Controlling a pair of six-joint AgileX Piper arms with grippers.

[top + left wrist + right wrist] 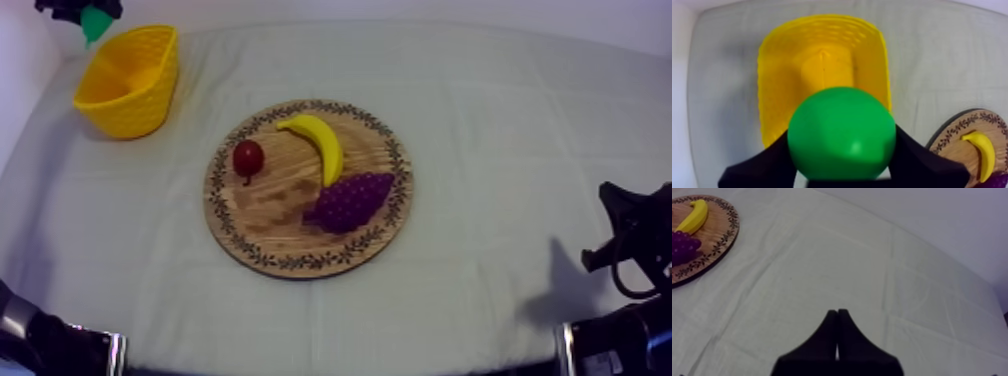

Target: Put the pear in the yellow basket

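Currently: right gripper (837,312) sits low at the table's near right side, fingers pressed together in a narrow wedge, nothing held. Mid-table, the round wooden board (290,195) carries the bunch of grapes (352,200) at its 4 o'clock, the small red fruit (248,158) at 9 o'clock, and the banana (320,143) at 12 to 1 o'clock with its lower end just beside the grapes. Yellow basket (140,100) stands at the board's 10 o'clock, apart from it, on the grey-white cloth (480,130). Farthest out, left gripper (842,145) hangs over the basket, fingers clamped on the green pear (841,120). Pear is off the board, held above the basket's opening.
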